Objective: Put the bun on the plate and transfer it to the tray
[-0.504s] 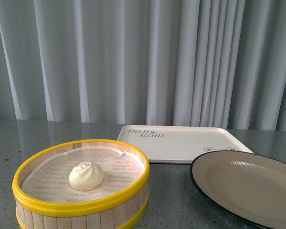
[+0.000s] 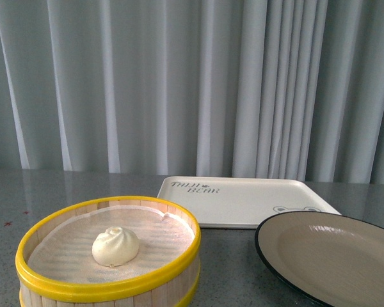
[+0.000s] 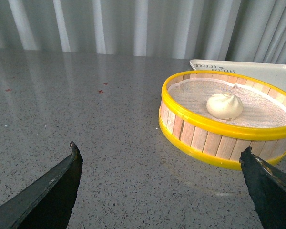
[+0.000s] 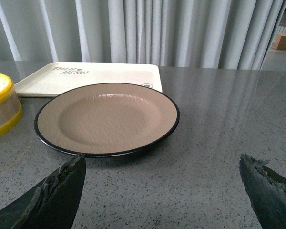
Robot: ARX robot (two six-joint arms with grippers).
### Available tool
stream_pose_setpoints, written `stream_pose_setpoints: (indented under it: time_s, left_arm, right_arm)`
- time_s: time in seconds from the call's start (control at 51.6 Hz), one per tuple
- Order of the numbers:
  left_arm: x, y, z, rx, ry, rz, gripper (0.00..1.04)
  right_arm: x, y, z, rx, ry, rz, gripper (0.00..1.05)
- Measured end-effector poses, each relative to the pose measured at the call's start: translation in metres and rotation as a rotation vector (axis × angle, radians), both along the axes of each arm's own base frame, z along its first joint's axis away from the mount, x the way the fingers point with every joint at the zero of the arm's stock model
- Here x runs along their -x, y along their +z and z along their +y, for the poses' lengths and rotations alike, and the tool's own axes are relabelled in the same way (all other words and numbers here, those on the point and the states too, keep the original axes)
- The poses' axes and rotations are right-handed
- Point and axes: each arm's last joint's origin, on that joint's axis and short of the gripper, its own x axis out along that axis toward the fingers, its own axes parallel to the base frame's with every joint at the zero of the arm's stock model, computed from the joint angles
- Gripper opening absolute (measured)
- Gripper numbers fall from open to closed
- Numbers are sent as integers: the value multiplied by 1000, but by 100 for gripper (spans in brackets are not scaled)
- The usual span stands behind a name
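Observation:
The cream-white bun (image 2: 115,246) (image 3: 224,105) sits on the cloth inside a yellow-rimmed wooden steamer basket (image 2: 109,289) (image 3: 205,138) at the front left. To its right lies the beige plate (image 2: 333,252) (image 4: 107,117) with a black rim, bare. Behind both is the cream tray (image 2: 243,201) (image 4: 90,74) with "BEAR" lettering. Neither arm shows in the front view. My left gripper (image 3: 159,152) is open over bare tabletop, short of the basket. My right gripper (image 4: 162,164) is open over the tabletop, just before the plate's near rim.
The grey speckled tabletop (image 3: 86,114) runs wide beside the basket and past the plate (image 4: 229,119). Pale curtains (image 2: 179,83) close off the back. The steamer's edge (image 4: 2,107) shows beside the plate in the right wrist view.
The front view has shifted slightly: basket, plate and tray sit a little lower in the picture. Nothing on the table has moved.

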Motion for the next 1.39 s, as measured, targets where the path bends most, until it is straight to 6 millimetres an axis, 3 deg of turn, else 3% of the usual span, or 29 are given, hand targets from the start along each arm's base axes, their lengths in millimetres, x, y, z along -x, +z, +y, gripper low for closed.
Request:
stream_pose_setpoints:
  time_s: [0.445, 0.542, 0.678, 0.755, 0.775, 0.833, 0.891, 1.007, 1.123, 1.259, 1.394]
  left_arm:
    - [0, 0, 0, 4, 8, 6, 98]
    - [-3, -4, -1, 128, 143, 170, 98]
    - [-17, 14, -8, 251, 159, 135, 98]
    - [-31, 42, -15, 276, 114, 48, 98]
    - [-43, 60, -21, 280, 70, 2, 98]
    - [-70, 89, -34, 263, 0, -16, 98]
    - [-100, 105, -49, 179, -49, 63, 98]
    - [-154, 110, -82, 0, -100, 293, 98]
    - [-190, 116, -108, -102, -110, 402, 98]
    - [-206, 117, -123, -151, -98, 458, 98]
    - [-220, 104, -134, -199, -75, 553, 98]
  right_arm:
    - [0, 0, 0, 0, 0, 0, 96]
    - [0, 0, 0, 0, 0, 0, 96]
    - [0, 0, 0, 0, 0, 0, 96]
    - [0, 0, 0, 0, 0, -1, 96]
    - [0, 0, 0, 0, 0, 0, 96]
    - [0, 0, 0, 0, 0, 0, 96]
    - [0, 0, 0, 0, 0, 0, 96]
    - [0, 0, 0, 0, 0, 0, 96]
    - [0, 0, 0, 0, 0, 0, 96]
    - [0, 0, 0, 0, 0, 0, 96]
    - [0, 0, 0, 0, 0, 0, 96]
